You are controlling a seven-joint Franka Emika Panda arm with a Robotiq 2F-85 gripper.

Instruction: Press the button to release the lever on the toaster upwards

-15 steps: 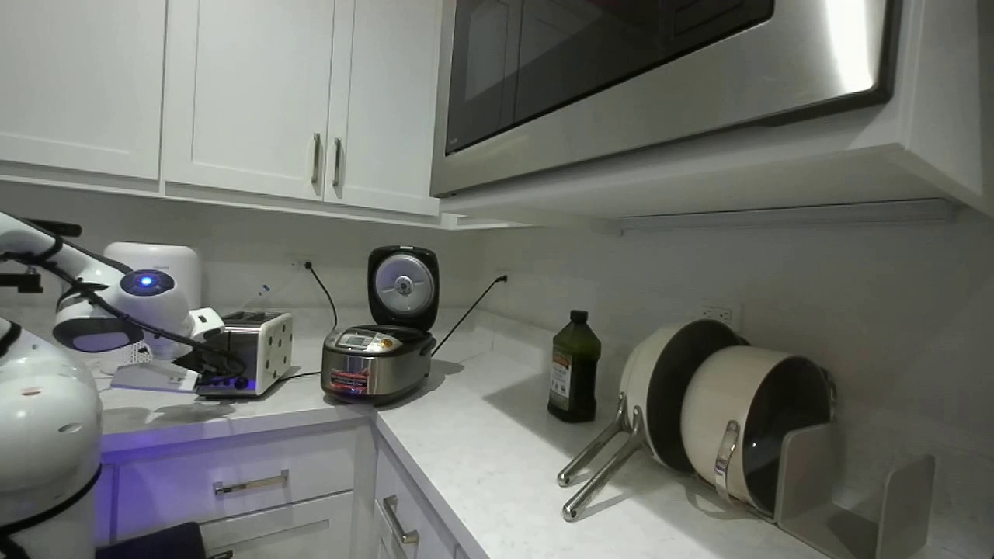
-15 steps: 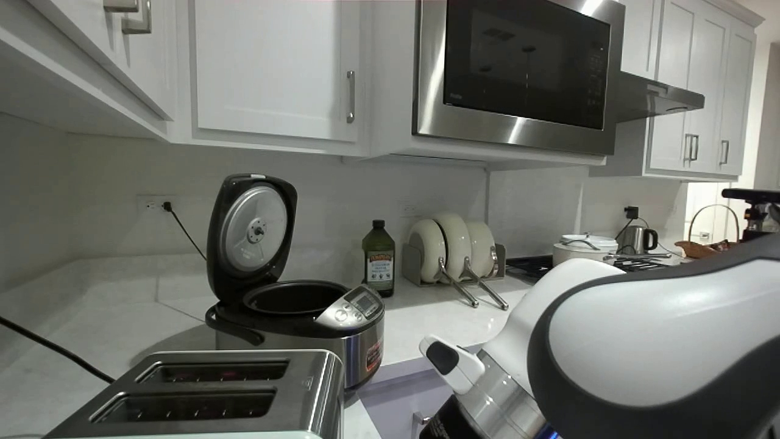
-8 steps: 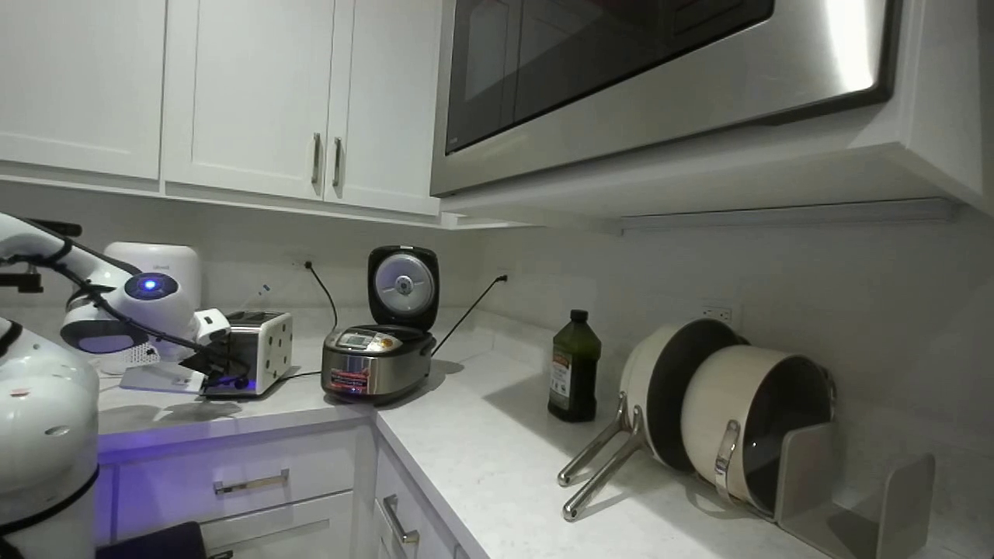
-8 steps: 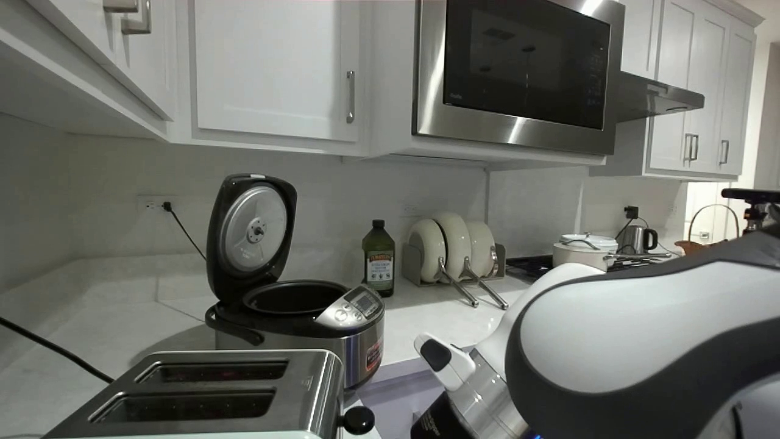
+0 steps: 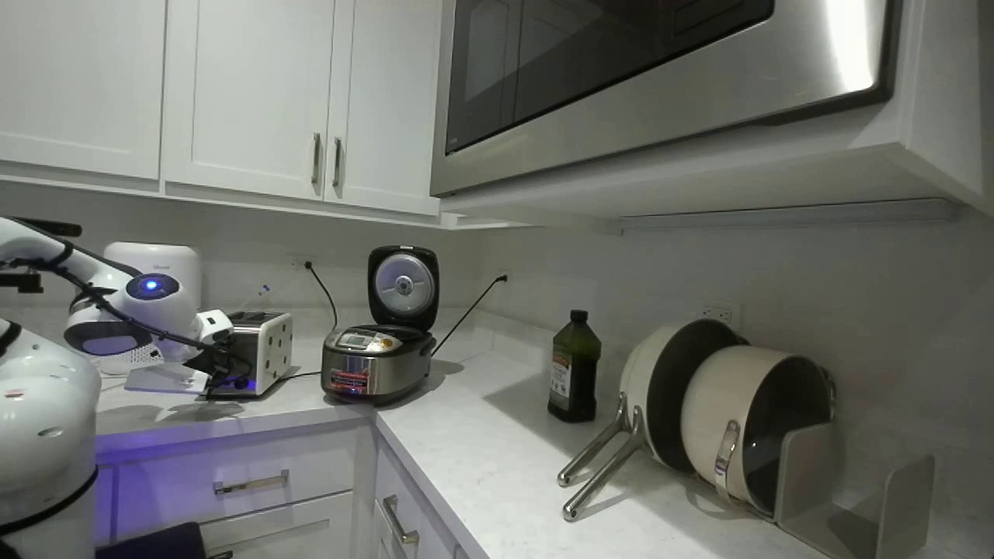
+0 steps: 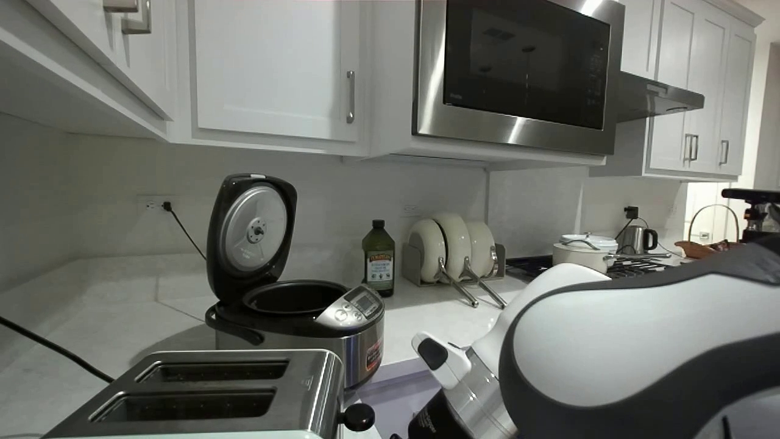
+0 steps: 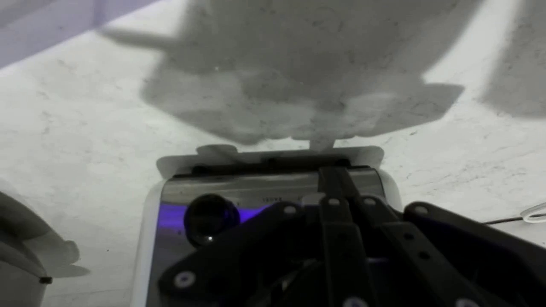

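Toaster (image 6: 207,386) near open rice cooker (image 6: 280,320)

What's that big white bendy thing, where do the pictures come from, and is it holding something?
That's a robot arm, steered by a person. Two views are taken from outside it; the third, from the arm itself, looks past the gripper, which is its hand. The gripper is shut, with nothing seen in it. It's in front of the toaster; whether it touches, I can't tell. The job is making the lever, the black knob, pop up; it sits near the toaster's top, so maybe that's done already. Also on the counter are a rice cooker with its lid open, a bottle, and pans on edge in a rack.
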